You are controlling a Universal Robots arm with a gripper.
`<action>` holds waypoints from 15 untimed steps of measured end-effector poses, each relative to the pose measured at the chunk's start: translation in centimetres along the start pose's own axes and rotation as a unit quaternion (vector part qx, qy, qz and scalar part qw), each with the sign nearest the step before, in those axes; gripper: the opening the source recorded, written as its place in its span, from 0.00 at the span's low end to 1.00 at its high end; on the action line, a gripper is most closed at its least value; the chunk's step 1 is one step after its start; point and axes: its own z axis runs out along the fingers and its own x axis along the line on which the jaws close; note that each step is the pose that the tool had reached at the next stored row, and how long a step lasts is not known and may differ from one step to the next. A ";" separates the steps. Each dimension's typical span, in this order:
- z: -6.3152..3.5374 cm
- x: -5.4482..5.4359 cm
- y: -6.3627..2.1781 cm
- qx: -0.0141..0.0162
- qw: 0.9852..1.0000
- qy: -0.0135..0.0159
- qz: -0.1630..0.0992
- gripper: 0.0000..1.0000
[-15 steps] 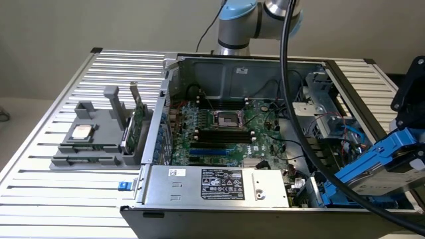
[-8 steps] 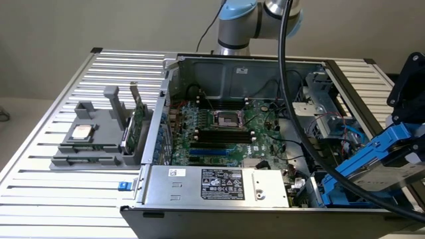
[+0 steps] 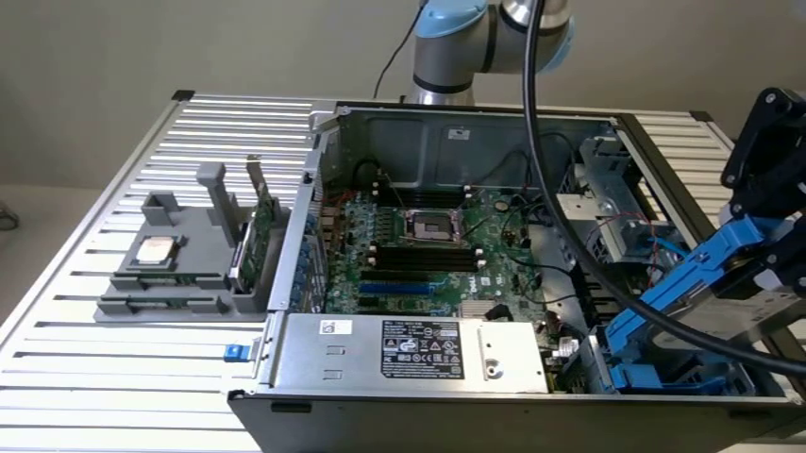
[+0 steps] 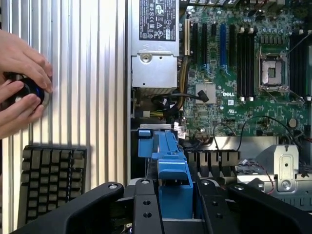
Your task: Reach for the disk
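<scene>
The disk (image 3: pixel 686 293) is a grey metal drive framed by blue plastic rails. It hangs tilted over the drive bay at the open computer case's corner, on the exterior view's right. My gripper (image 3: pixel 760 274) is partly open around its upper end, with the lower end of the blue rails still down by the bay. In the wrist view the blue carrier of the disk (image 4: pixel 170 165) sits between my black fingers (image 4: pixel 146 204), and my gripper (image 4: pixel 175 207) is above the case's edge.
The open case (image 3: pixel 377 123) holds a green motherboard (image 3: pixel 428 245) and a silver power supply box (image 3: pixel 416 349). A black cable (image 3: pixel 554 217) hangs across it. A grey fixture with a CPU chip (image 3: pixel 155 250) stands on the slatted table. A person's hands (image 4: pixel 19 83) and a keyboard (image 4: pixel 48 180) lie beside the case.
</scene>
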 end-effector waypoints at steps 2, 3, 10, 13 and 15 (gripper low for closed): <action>0.02 -0.3 0.00 -0.001 1.000 0.001 0.000 0.33; 0.03 -0.3 0.01 -0.001 1.000 0.001 0.000 0.33; 0.03 -0.4 0.01 -0.001 1.000 0.002 -0.012 0.33; 0.04 -0.4 0.01 -0.002 1.000 0.003 -0.020 0.33; 0.03 -0.4 0.01 -0.002 1.000 0.004 -0.023 0.33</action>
